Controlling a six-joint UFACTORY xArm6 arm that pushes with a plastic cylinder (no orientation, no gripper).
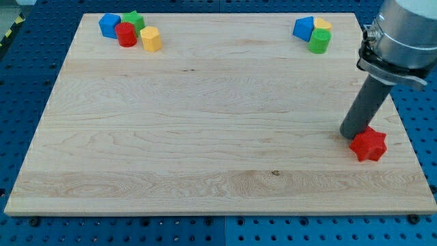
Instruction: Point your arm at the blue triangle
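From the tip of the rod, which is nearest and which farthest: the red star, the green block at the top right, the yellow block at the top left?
From my tip:
1. Red star, beside it at the view's right.
2. Green block, top right.
3. Yellow block, top left, farthest.

My tip seemingly touching red star

A pale wooden board lies on a blue perforated table. Near the board's top-left corner a blue cube-like block, a green star-shaped block, a red cylinder and a yellow hexagonal block crowd together, touching. Near the top-right corner sit a yellow block, partly hidden, and a green cylinder-like block just below it. A red star-shaped block lies alone near the board's right edge, lower down.
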